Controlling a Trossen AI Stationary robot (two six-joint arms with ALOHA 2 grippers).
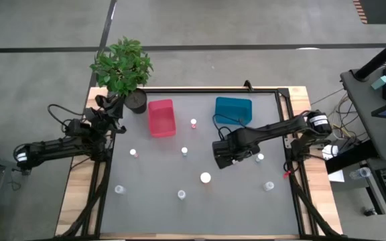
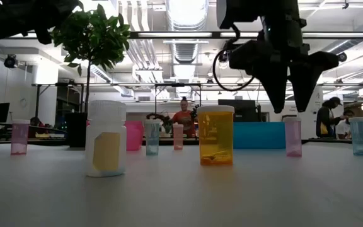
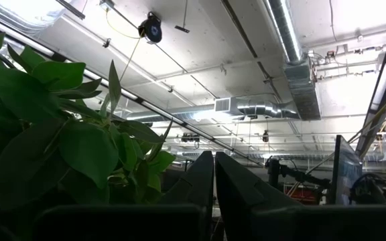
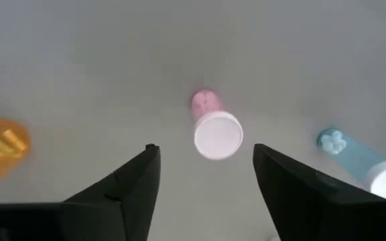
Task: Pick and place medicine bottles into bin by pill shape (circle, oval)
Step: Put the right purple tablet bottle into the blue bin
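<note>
Several small medicine bottles with white caps stand spread over the grey mat, among them one (image 1: 184, 151) at mid table and one (image 1: 194, 123) between the bins. My right gripper (image 1: 223, 159) hangs open over mid table, pointing down. In the right wrist view (image 4: 206, 148) a pink bottle (image 4: 216, 132) stands on the mat below, between the lines of its two fingers, untouched. An orange bottle (image 4: 2, 144) and a blue one (image 4: 357, 161) stand to either side. My left gripper (image 1: 114, 108) waits shut at the far left by the plant, its fingers (image 3: 203, 181) tipped up toward the ceiling.
A pink-red bin (image 1: 161, 117) and a teal bin (image 1: 233, 110) stand side by side at the far edge. A potted plant (image 1: 122, 67) stands at the far left corner. In the low view a large white bottle (image 2: 106, 139) and the orange bottle (image 2: 216, 135) stand nearest.
</note>
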